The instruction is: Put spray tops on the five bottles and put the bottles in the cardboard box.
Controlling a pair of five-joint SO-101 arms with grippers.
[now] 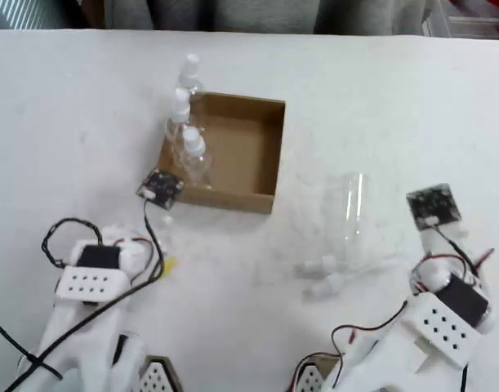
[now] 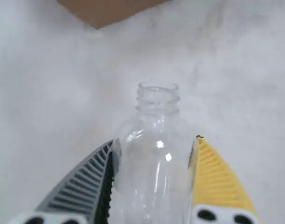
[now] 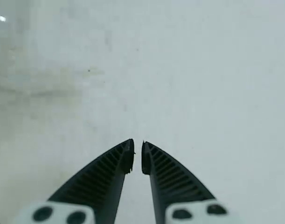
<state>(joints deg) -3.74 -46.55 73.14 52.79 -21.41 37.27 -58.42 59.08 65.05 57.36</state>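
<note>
The left claw (image 2: 155, 141) squeezes an open bottle (image 2: 157, 177) to hold it steady. The right claw (image 3: 137, 154) is together, empty.

Left arm (image 1: 86, 318), as I hold it: stretched forward, wrist pitched down. Left gripper (image 2: 155, 140): clamped on a bottle (image 2: 156, 177), with the grey finger (image 2: 86, 184) against one flank, the yellow finger (image 2: 217, 177) against the other, and the neck projecting beyond the tips. Right arm (image 1: 433, 322): stretched forward, wrist pitched down. Right gripper (image 3: 137, 149): empty. Its two dark fingers (image 3: 105, 177) lie nearly together, with a narrow slit between the tips.
</note>
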